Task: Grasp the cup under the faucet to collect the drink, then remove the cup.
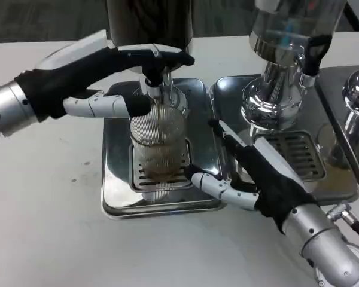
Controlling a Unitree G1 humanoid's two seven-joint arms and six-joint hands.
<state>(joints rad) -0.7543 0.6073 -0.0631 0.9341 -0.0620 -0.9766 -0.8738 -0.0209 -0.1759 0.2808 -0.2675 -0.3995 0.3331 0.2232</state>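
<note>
Cup (160,145): clear plastic, finely ribbed vertically, upright. Stands on the slotted grate (145,178) of a steel drip tray (116,179), directly below the faucet (154,84) of the dark dispenser (149,21). Brownish liquid fills the lower part of the cup; a thin stream appears to run from the spout into it, though the ribbing makes this hard to confirm. Rim is open and level.

Left hand (102,78): reaches in from the picture's left at faucet height. Upper black fingers extend across the front of the faucet, resting on its lever area. A lower white finger with a black tip lies just beside the cup's upper rim; contact with the rim cannot be judged. Fingers are spread and hold nothing.

Right hand (251,176): low, at the tray's right edge, palm side toward the cup. One white finger reaches to the cup's lower right, close to its base; another black finger points up past the tray's right rim. Fingers are apart, not closed round the cup.

To the right: a second steel tray (323,185) with its own grate, under a chrome-based clear dispenser (287,42). All on the white table (48,227).
</note>
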